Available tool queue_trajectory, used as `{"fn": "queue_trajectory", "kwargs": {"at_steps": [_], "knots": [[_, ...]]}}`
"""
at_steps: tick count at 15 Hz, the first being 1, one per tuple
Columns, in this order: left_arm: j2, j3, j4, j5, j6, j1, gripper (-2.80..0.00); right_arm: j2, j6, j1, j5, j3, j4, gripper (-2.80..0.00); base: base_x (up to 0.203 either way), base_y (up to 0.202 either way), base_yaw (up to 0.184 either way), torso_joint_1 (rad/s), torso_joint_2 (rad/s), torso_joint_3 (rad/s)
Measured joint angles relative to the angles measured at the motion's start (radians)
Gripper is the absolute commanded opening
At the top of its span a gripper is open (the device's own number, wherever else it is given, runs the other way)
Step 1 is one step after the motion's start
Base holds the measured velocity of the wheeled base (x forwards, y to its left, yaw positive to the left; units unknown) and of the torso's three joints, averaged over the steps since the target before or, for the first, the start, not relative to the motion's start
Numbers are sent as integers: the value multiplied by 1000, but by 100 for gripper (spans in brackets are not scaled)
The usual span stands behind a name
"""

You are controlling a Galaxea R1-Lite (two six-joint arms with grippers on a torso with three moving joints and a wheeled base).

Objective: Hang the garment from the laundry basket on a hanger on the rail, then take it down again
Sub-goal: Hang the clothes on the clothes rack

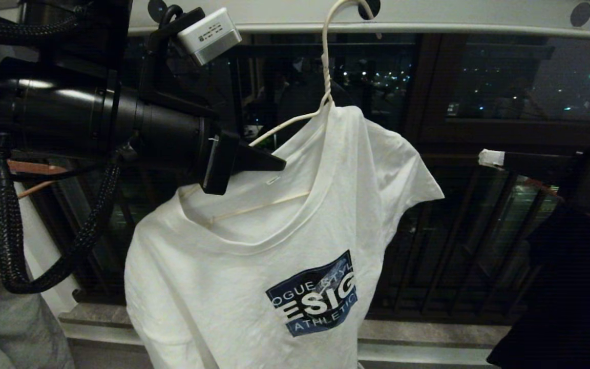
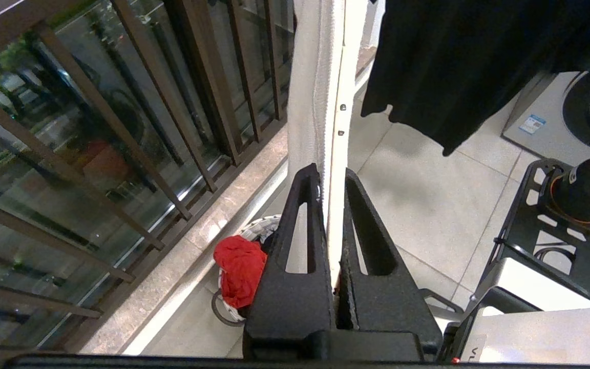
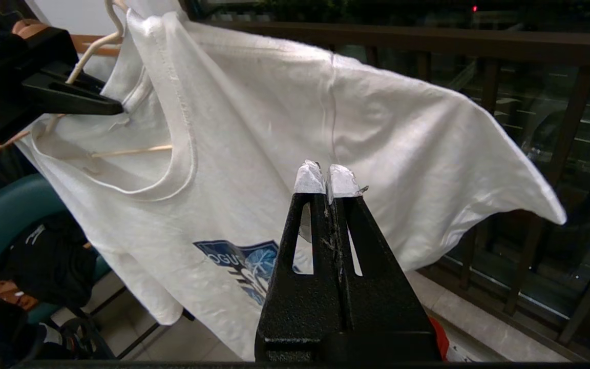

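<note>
Hanging from the pale metal rail [image 1: 428, 23] by its hook, the thin white wire hanger [image 1: 325, 77] carries the T-shirt [image 1: 254, 241], soft wrinkled cotton with a ribbed neckline and a blue rectangular print of white letters. My left gripper [image 1: 269, 161], matte black and wedge-shaped, is pinched on the hanger's left shoulder wire at the collar. My right gripper [image 1: 490, 157] waits off to the right, apart from the shirt, its taped white tips pressed together on nothing.

My left wrist view looks down past the fingers [image 2: 302, 225]: the hanger shows as a narrow white strip between them, and on the tiled floor below sits the round laundry basket [image 2: 254, 228] with a red cloth [image 2: 238, 269] in it, beside the dark railing [image 2: 121, 118]. A black garment [image 2: 454, 61] hangs to the right. My right wrist view shows the shirt's right sleeve flaring outward.
</note>
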State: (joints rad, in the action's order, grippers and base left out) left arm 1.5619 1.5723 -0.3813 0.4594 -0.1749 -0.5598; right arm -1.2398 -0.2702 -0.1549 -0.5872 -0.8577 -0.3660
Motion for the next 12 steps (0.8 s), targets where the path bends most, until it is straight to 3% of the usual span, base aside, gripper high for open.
{"fn": "queue_trajectory", "kwargs": {"at_steps": [12], "knots": [[-28, -6, -11, -4, 7, -17, -280, 0, 0, 0, 0, 0, 1, -280, 0, 0, 0, 0, 0, 0]]}}
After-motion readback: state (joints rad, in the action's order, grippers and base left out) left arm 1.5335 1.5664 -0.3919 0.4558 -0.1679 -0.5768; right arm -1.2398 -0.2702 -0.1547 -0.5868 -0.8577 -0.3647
